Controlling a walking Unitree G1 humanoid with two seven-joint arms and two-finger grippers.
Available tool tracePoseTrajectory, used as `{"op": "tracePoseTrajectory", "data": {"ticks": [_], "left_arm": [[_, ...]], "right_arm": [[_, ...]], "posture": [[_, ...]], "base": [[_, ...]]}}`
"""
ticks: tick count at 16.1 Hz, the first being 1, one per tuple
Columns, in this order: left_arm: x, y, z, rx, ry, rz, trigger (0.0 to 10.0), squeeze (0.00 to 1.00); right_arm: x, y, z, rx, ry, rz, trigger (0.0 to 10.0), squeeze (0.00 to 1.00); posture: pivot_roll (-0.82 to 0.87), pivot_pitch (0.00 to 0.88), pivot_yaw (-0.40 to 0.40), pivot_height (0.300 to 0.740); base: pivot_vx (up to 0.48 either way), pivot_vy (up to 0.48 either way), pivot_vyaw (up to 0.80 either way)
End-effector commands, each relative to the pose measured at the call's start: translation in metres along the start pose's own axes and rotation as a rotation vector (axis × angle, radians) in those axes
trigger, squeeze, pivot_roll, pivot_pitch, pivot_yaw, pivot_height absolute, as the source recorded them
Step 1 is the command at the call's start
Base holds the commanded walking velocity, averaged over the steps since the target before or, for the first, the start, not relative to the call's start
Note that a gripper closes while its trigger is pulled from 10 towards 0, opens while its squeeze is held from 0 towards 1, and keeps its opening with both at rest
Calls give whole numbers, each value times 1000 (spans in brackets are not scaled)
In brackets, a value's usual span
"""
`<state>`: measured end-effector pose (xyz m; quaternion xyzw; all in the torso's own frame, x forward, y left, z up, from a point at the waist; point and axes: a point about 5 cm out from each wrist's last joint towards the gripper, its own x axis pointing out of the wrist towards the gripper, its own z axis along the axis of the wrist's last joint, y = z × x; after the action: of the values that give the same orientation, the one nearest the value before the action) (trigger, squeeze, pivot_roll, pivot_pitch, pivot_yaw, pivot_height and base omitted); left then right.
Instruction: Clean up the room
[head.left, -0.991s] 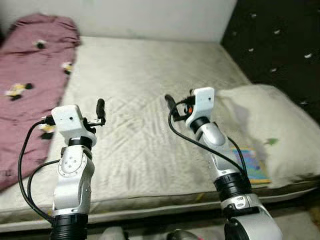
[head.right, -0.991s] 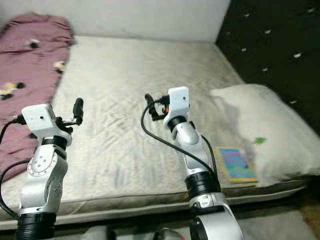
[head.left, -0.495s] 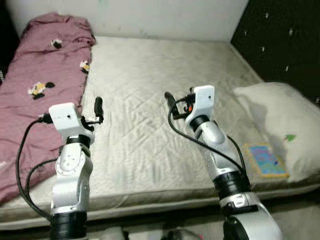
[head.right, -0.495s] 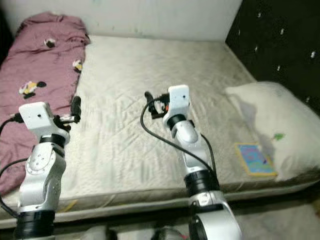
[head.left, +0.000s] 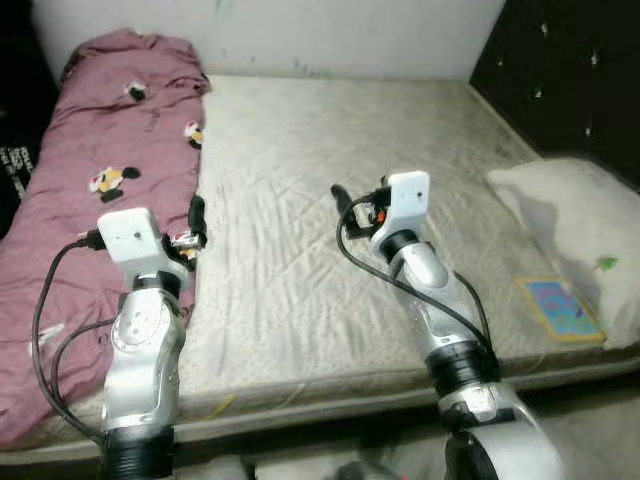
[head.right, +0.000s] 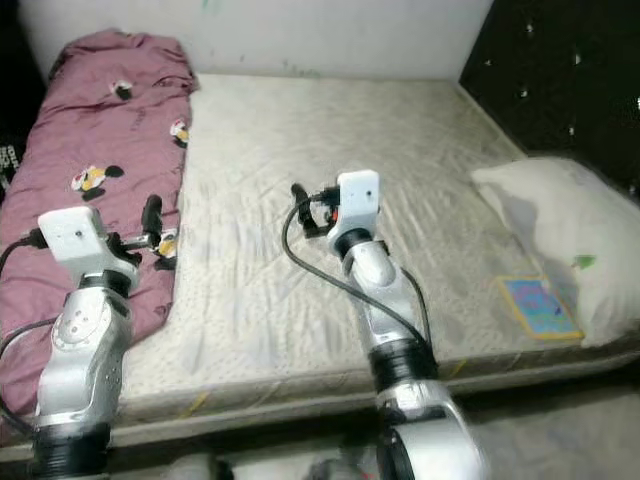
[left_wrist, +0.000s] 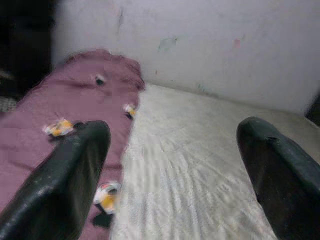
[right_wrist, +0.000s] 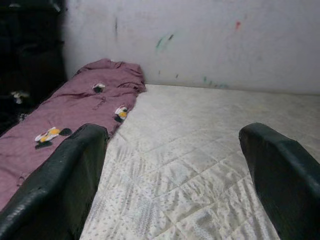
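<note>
A maroon blanket (head.left: 90, 200) with cartoon prints lies crumpled along the left side of a bare beige mattress (head.left: 330, 130). A white pillow (head.left: 580, 210) rests at the mattress's right end, and a colourful book (head.left: 558, 308) lies flat beside it near the front edge. My left gripper (head.left: 196, 215) is raised and open over the blanket's right edge, holding nothing. Over the middle of the mattress my right gripper (head.left: 340, 197) is also up and open, with nothing in it. Both wrist views look between their fingers (left_wrist: 75, 170) (right_wrist: 70, 175) toward the blanket (right_wrist: 85, 110) and the far wall.
A white wall (head.left: 300, 30) runs behind the bed. A dark tufted headboard (head.left: 570, 80) stands on the right behind the pillow. Something dark (head.left: 15, 170) stands left of the blanket. The mattress's front edge (head.left: 330, 395) is close below my arms.
The camera has swung left, so more of the blanket shows and the pillow and book sit further right. Both arms keep the same raised pose with their grippers open.
</note>
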<state>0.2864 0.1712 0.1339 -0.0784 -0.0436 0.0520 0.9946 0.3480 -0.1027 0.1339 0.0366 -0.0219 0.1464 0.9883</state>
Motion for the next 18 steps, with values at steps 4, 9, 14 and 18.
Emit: {"op": "tracePoseTrajectory", "data": {"ticks": [4,9,14,18], "left_arm": [[0,-1,2,5,1,-11,10000,0],[-1,-1,1,6,3,-11,10000,0],[-1,-2,0,4,4,-17,10000,0],[-3,0,-1,15,-3,-22,10000,0]], "right_arm": [[1,-3,2,5,-6,-14,10000,0],[1,-3,2,3,-3,-13,10000,0],[0,-3,1,-2,-2,-13,10000,0],[-2,-6,-2,-5,10,-25,10000,0]], "posture": [[36,0,-83,740],[36,0,-83,740],[35,0,-83,740],[38,0,-89,740]], "base": [[0,450,0],[0,450,0],[0,449,0],[0,449,0]]}}
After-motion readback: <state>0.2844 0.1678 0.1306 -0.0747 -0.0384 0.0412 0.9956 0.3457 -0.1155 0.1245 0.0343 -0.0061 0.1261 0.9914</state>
